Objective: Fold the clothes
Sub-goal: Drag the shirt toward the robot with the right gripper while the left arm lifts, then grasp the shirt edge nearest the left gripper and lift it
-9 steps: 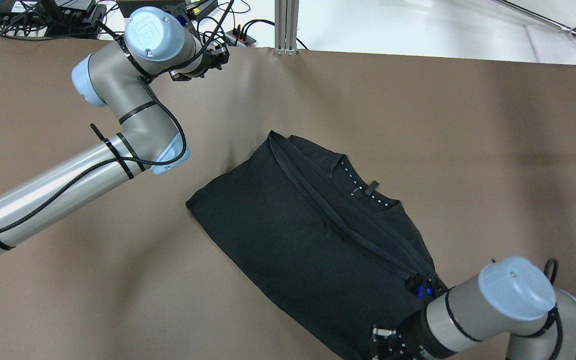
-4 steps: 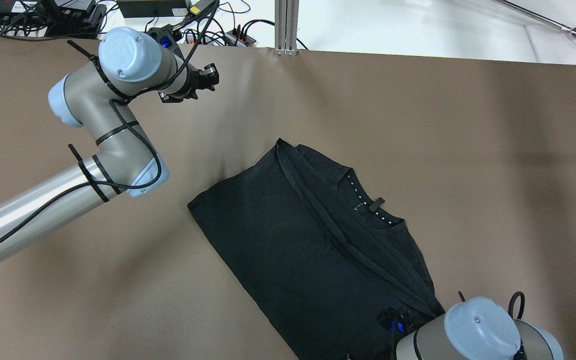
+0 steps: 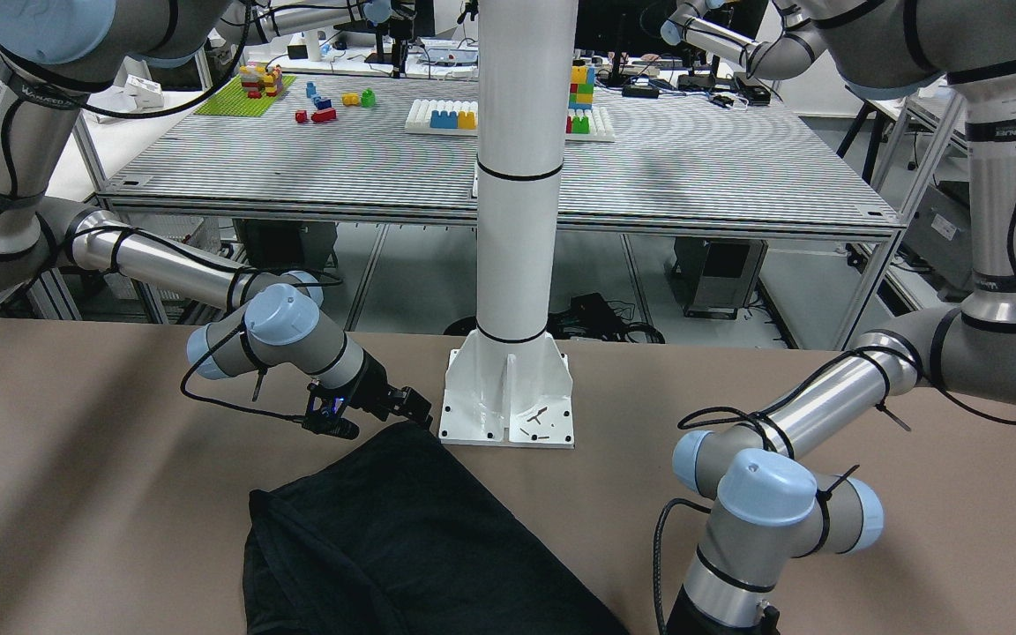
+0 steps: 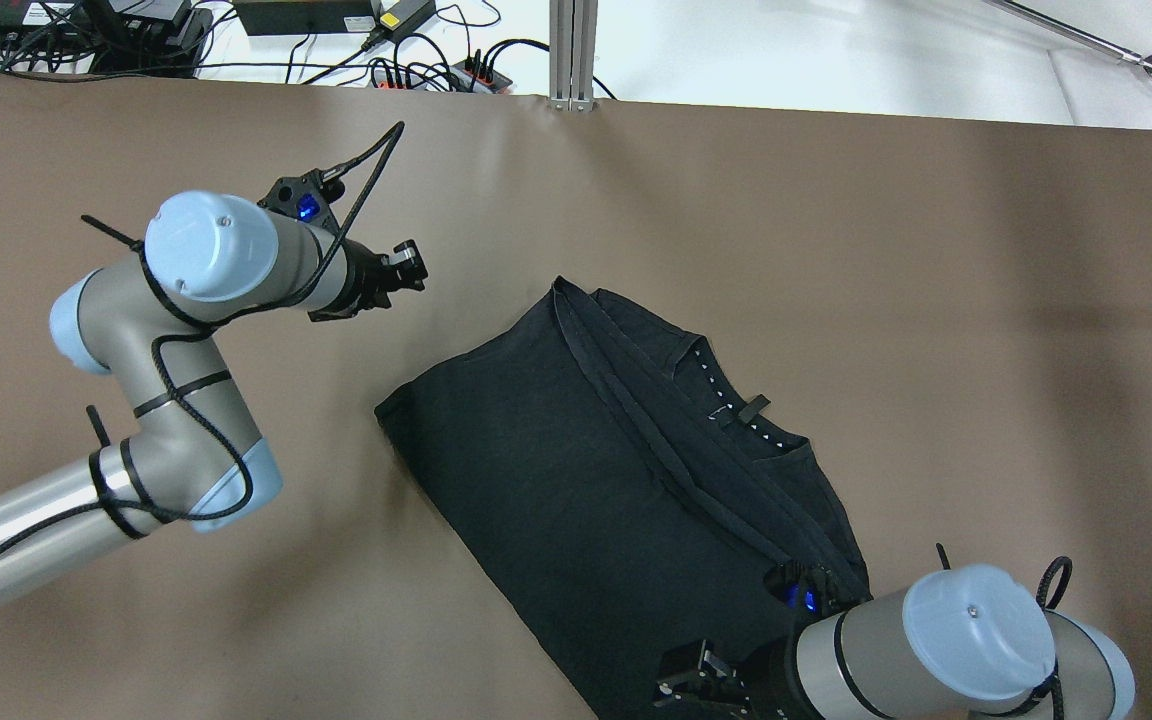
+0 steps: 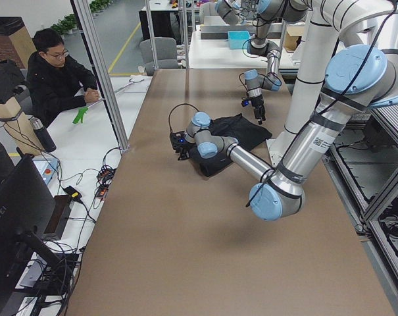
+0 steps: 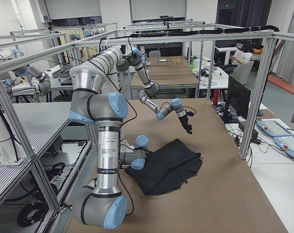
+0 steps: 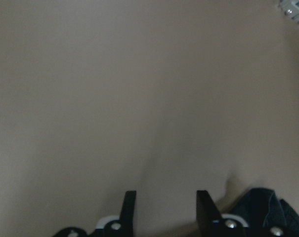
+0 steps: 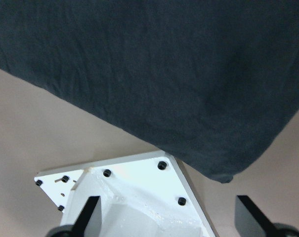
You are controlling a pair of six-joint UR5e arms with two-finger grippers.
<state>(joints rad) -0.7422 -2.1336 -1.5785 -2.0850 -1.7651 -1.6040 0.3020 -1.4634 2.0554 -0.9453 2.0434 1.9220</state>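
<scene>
Lying folded on the brown table cover point(image 4: 886, 230), the black clothes point(image 4: 576, 480) have 1 corner just beside the white pillar's base plate point(image 3: 508, 397). Left gripper point(image 7: 166, 195) spread, empty, over bare cover. Right gripper point(image 8: 169, 200) spread wide at the clothes' edge. Behind: bench with coloured blocks point(image 3: 323, 101); 1 seated person point(image 5: 57, 79).
</scene>
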